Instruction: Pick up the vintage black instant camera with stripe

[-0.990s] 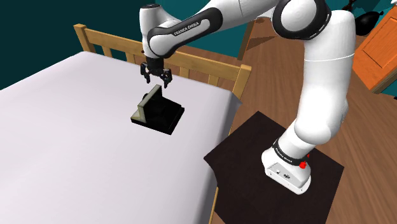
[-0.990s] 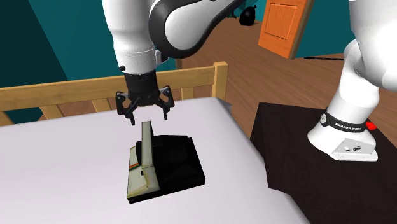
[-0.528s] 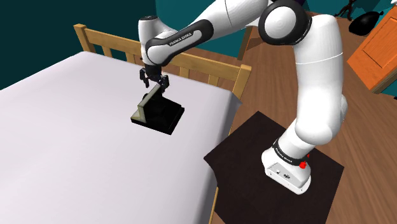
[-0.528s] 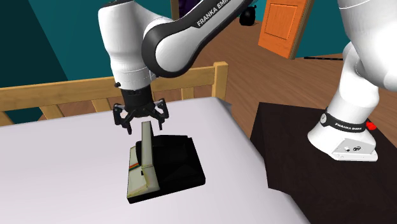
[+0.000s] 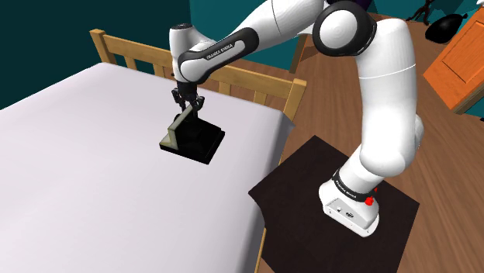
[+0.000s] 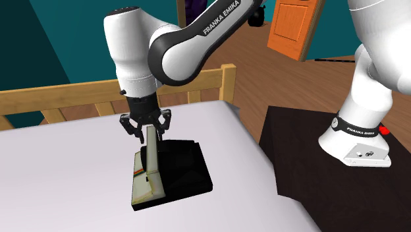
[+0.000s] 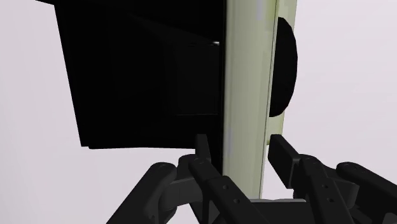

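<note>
The black instant camera [image 5: 194, 139] lies on the white bed [image 5: 85, 186], its pale front flap [image 6: 151, 155] standing upright with a thin coloured stripe low on its face. My gripper [image 6: 148, 129] points straight down over the flap's top edge. In the wrist view the two fingers [image 7: 280, 153] stand on either side of the pale flap [image 7: 245, 95] without gripping it, with the black camera body [image 7: 140, 70] beside it. The gripper [image 7: 240, 149] is still open around the flap, and the camera still rests flat on the bed.
A wooden headboard [image 5: 128, 53] runs along the bed's far side, close behind the gripper. The bed's edge drops to a wooden floor [image 5: 326, 101] and the dark stand [image 5: 302, 186] at the shoulder view's right. An orange door [image 6: 294, 26] stands far back.
The gripper came down from above the flap until its fingers straddled the top edge, but has not closed onto the flap. The camera has not moved.
</note>
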Tool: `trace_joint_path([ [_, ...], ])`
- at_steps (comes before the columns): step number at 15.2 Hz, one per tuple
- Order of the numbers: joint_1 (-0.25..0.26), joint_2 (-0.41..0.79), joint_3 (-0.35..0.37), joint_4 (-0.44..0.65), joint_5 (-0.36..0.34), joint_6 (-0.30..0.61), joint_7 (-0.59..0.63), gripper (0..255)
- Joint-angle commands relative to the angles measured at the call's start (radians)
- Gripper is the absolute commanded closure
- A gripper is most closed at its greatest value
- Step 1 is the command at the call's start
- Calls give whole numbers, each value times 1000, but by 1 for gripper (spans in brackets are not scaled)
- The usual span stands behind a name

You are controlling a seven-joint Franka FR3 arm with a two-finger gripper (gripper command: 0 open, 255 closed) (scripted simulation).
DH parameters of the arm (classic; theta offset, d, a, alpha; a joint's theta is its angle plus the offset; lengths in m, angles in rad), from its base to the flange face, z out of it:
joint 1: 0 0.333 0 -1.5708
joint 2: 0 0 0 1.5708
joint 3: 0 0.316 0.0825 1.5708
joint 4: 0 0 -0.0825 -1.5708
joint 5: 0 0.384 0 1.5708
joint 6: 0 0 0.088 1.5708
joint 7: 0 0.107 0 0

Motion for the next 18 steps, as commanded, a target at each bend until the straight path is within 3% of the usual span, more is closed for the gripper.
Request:
trace_joint_path([
  [1,0,2,0,-1,0,1,0,255],
  [5,1,3,0,1,0,-1,0,255],
  [18,-12,-80,24,52,37,-130,-22,255],
])
